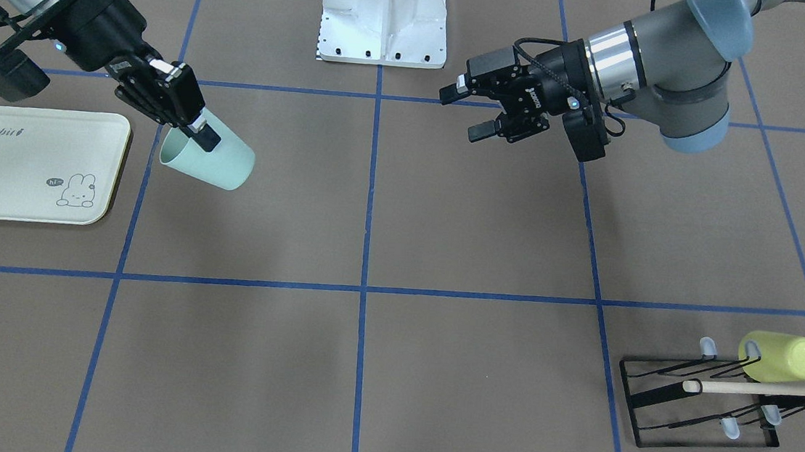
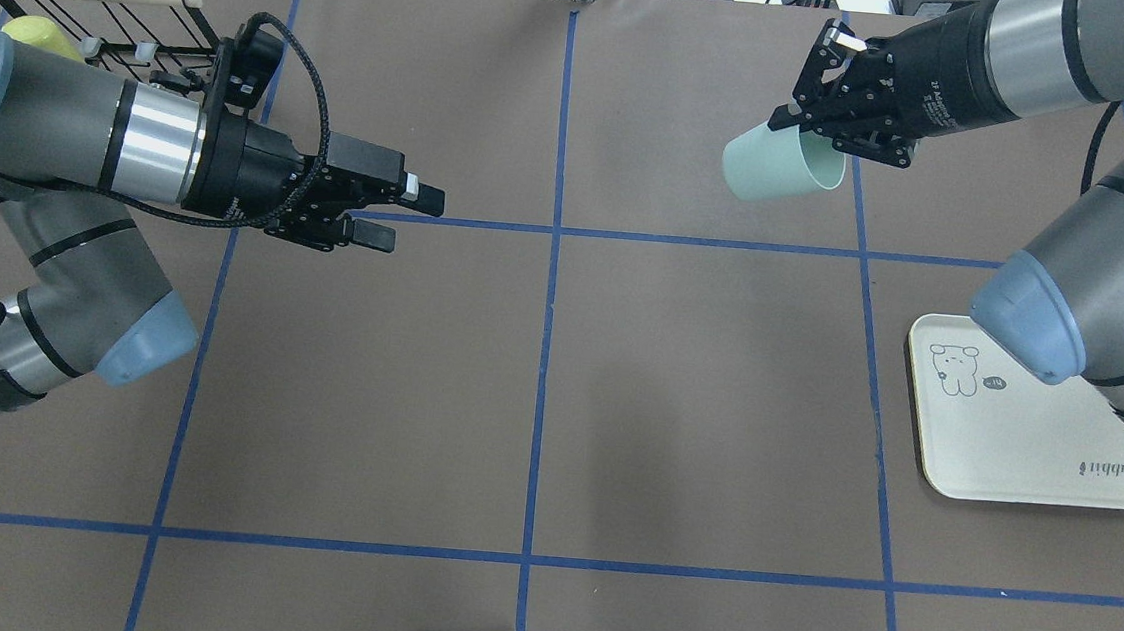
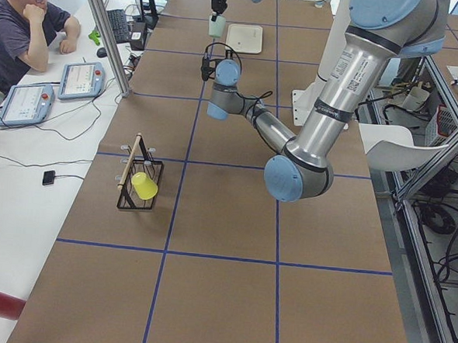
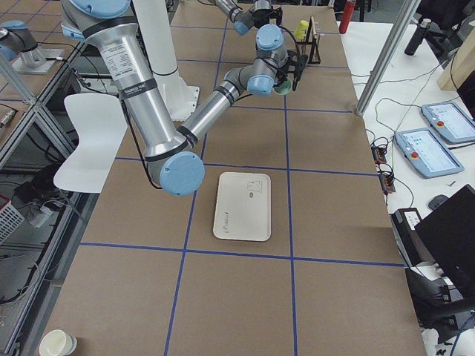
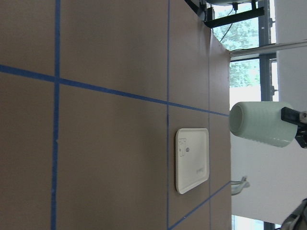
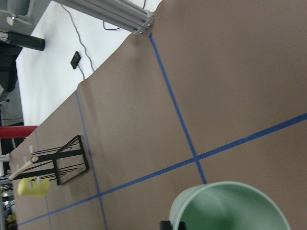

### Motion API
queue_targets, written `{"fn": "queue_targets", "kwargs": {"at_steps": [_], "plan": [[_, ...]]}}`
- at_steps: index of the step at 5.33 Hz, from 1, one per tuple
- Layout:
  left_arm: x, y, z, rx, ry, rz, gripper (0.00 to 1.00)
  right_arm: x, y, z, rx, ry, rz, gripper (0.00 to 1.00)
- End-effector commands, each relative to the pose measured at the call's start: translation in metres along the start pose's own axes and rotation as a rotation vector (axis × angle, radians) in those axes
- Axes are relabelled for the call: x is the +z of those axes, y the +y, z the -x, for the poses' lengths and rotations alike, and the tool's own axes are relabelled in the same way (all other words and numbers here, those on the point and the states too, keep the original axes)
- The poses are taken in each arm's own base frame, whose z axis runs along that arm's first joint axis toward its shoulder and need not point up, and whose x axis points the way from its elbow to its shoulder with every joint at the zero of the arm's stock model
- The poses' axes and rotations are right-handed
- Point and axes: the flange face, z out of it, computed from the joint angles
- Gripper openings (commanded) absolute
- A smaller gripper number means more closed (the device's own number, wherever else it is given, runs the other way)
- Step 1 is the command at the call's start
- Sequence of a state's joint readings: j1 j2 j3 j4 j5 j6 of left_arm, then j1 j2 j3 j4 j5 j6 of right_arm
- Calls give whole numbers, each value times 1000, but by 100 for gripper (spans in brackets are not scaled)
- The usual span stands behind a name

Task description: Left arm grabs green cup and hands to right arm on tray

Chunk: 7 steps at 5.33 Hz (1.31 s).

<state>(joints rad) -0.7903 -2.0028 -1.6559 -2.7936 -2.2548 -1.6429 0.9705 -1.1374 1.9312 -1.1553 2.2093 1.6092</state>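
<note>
The left gripper (image 2: 407, 215) hung over the table's left half with its fingers apart and nothing between them. Behind its arm, at the table's far left corner, a black wire rack (image 2: 158, 28) held a yellow-green cup (image 2: 37, 36), which was not the one wanted.

Across the centre line, the right gripper (image 2: 806, 126) was clamped on the green cup (image 2: 774, 172). It pinched the wall at the rim, apparently with one finger inside the mouth and one outside. The cup hung in the air, tipped nearly onto its side with its closed base pointing toward the table's middle. It touched neither the table nor the tray (image 2: 1012, 461), which lay well apart from it, nearer the robot on the right.

The cup was a small, pale mint-green tumbler, smooth, handleless and slightly tapered toward the base. The right wrist view showed it empty inside.

It looked light and stiff, probably thin plastic that would not crush under a moderate squeeze. Its slick wall and taper suggested that a side grip could slide, so the pinch across the rim seemed the surest hold. Held by one point on the rim, the cup could pivot. It would need turning base-down before it was lowered onto the tray's flat middle.
</note>
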Motion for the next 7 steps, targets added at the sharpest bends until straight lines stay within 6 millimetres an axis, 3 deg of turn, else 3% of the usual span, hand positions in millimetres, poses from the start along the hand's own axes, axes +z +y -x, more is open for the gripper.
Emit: {"fn": "queue_targets", "kwargs": {"at_steps": [1,2,3,4,6,7], "plan": [[-4,-24,40,113,-224,-10,100,-2,-9,-36,-143,234,-28,0],[-24,-49,53,155,-336,-36,100,-12,5,-50,-254,414,-37,0],[-57,-57,77,220,-431,-35,100,-16,6,-73,-349,555,-42,0],[-113,-61,101,308,-554,-25,100,-20,7,-124,-419,617,10,0],[-217,-55,175,405,-739,63,100,-26,7,-204,-467,602,12,0],[-281,-53,214,428,-824,101,100,-25,4,-245,-482,580,6,0]]}}
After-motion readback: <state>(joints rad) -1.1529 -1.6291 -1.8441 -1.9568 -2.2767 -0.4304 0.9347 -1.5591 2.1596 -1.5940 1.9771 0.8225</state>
